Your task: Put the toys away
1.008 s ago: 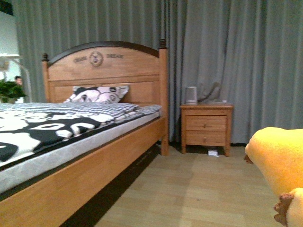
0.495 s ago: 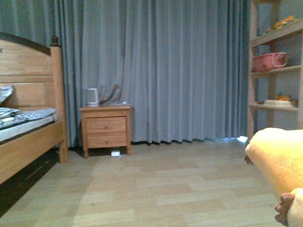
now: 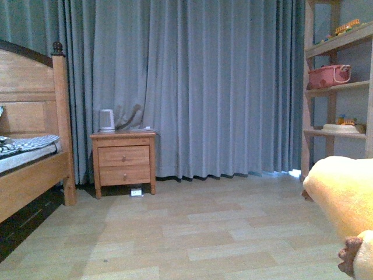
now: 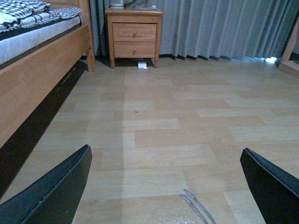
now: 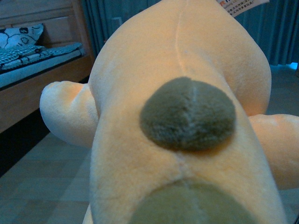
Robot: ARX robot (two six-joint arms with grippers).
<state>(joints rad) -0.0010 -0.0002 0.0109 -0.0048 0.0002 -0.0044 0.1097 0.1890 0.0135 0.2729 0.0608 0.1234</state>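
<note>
Large orange-yellow plush animal [image 3: 341, 198] at front view's lower right, filling right wrist view; print on its white paper tag [image 5: 243, 5] unreadable. Left gripper [image 4: 166, 149] spread wide apart, empty. Right gripper hidden: cannot tell.

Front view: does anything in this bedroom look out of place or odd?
Only the big orange-yellow plush toy at the right edge: it hangs above the floor rather than sitting on the shelves. A small white item also lies under the nightstand.
</note>
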